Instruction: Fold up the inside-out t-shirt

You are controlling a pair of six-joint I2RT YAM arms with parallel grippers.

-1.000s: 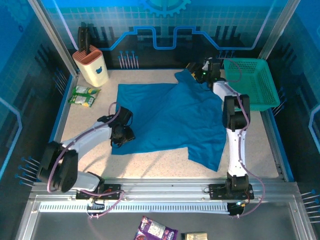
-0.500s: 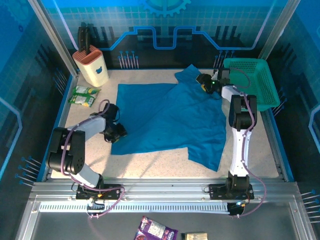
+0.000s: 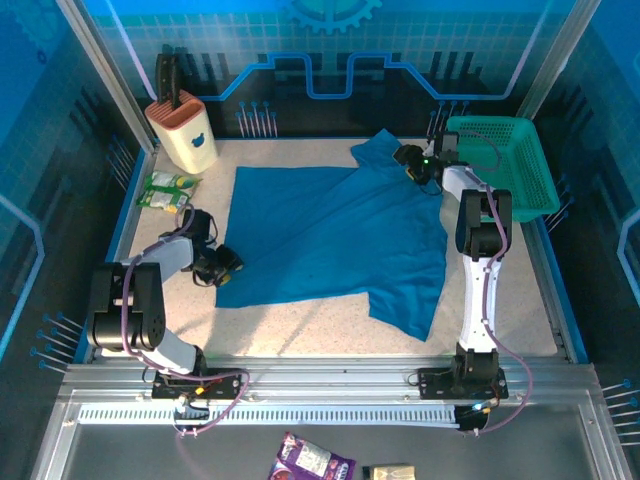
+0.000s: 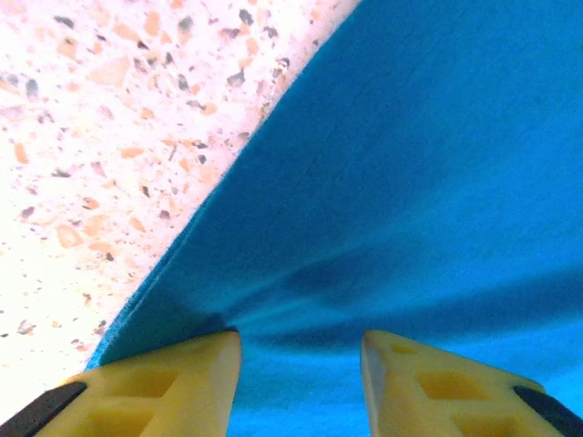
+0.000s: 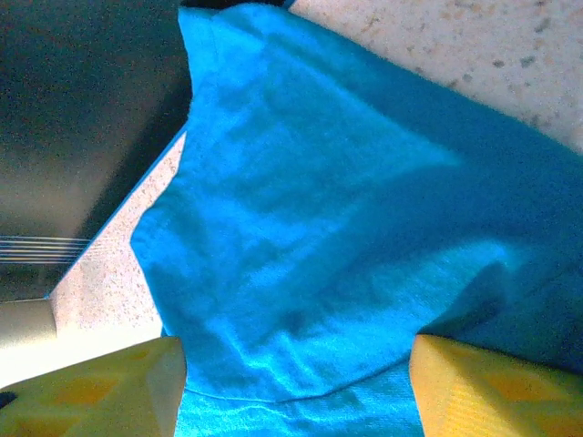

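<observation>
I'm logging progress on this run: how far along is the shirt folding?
Early. Done: the blue t-shirt lies mostly spread on the speckled table, but no fold is made. In hand: the left gripper is at its near-left edge with its fingers apart over the flat cloth, and the right gripper is over the far sleeve. Left: every fold.

In the left wrist view the two yellow fingers (image 4: 164, 382) are cut off by the bottom edge, and their tips stand apart, not pinching the blue t-shirt (image 4: 428, 182). In the right wrist view the fingertips (image 5: 91, 387) are cropped at the lower corners, their contact with the cloth unseen. In the top view, bottom centre, a purple packet (image 3: 313, 460) and a small tan item (image 3: 388, 470) beside it are clipped and too small to identify.
</observation>
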